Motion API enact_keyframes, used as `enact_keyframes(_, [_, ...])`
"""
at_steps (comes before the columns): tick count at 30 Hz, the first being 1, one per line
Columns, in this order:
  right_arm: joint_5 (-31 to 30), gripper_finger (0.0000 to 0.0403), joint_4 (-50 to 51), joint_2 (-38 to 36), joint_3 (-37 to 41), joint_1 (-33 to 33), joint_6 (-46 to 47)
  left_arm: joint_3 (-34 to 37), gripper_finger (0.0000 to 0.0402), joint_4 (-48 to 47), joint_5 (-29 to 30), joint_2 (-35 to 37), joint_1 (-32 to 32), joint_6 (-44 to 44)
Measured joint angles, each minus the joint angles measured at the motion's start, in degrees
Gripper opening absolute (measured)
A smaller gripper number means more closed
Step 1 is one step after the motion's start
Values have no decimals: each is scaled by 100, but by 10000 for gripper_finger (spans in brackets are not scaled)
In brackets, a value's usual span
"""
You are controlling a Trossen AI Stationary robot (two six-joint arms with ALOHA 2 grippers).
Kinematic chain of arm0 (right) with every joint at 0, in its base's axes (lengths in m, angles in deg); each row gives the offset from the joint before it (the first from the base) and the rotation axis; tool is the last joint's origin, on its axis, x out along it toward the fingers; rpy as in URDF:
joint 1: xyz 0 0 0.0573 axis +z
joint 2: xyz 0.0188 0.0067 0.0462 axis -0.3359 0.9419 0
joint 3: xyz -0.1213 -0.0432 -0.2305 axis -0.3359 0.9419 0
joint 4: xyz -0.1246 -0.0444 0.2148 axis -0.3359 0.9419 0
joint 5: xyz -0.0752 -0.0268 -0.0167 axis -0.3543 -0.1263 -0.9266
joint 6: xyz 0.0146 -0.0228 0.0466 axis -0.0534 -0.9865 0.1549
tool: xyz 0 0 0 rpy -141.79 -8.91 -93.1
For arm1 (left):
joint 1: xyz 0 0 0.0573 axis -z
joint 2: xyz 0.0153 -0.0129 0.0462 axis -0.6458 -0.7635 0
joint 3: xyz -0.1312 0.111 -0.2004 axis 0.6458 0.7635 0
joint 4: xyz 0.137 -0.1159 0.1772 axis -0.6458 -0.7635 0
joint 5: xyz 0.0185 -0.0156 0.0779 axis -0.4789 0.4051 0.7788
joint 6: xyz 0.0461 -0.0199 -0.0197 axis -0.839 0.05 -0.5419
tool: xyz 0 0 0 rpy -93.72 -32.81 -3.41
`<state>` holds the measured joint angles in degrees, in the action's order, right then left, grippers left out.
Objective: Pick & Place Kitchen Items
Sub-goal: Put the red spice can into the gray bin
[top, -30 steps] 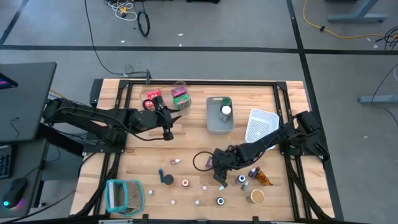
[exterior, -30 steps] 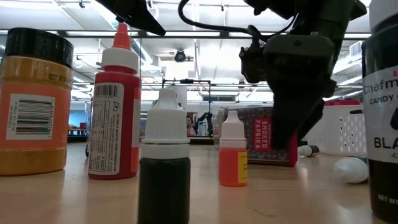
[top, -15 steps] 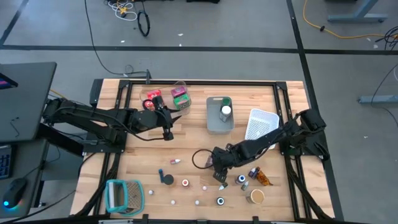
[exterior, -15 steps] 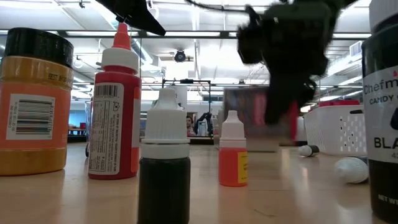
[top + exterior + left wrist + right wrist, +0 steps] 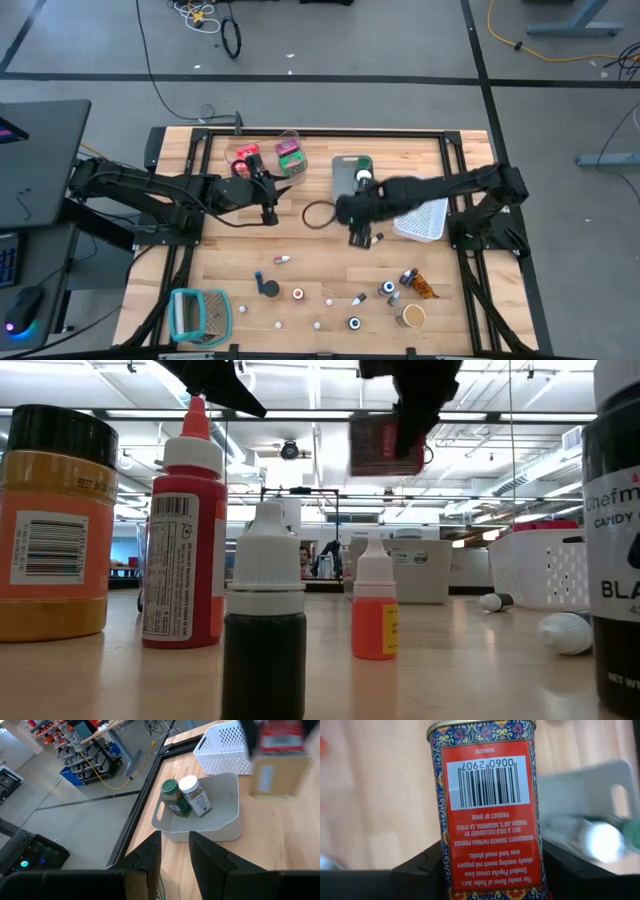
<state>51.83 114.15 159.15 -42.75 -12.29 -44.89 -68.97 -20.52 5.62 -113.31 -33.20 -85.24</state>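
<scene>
Lifted clear of the front of the table, the right gripper (image 5: 362, 236) had swung back toward the middle, carrying a red paprika tin (image 5: 487, 805) that had stood on the wood a second earlier. Its fingers were clenched on the tin's two sides, and the tin hung in the air just in front of the grey bin (image 5: 352, 190).

At the front left corner of the table (image 5: 230, 250) lay a teal ribbed holder (image 5: 199, 314). Near the back left corner, the left gripper (image 5: 270, 214) hovered beside two packets, one red (image 5: 244, 157) and one green (image 5: 291, 157); its fingers were parted with nothing between them. Bare wood lay open between that arm and the front row.

Inside the grey bin lay two jars, one green-capped (image 5: 172, 797) and one white-capped (image 5: 195, 795). A white basket (image 5: 425, 208) sat just to its right, toward the right edge, partly under the right arm.

Along the front edge, several small bottles and white pieces were scattered; a brown bottle (image 5: 423, 288) and a tan jar (image 5: 411, 316) stood nearest the front right corner.
</scene>
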Motion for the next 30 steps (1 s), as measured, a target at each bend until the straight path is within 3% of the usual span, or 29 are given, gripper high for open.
enact_keyframes(6, [276, 225, 974, 116, -59, -807, -1001, 0, 109, 2, 37, 0, 0, -183])
enact_keyframes(12, [469, 220, 1115, 496, -55, -1277, -2061, 0, 109, 2, 54, 0, 0, -184])
enact_keyframes(19, [68, 224, 1559, 965, -53, -1393, -3406, 0, 109, 1, 57, 0, 0, -210])
enact_keyframes(30, [-256, 243, 1644, 1475, -50, -1449, -3870, 0, 109, -67, 54, -2, 0, 101])
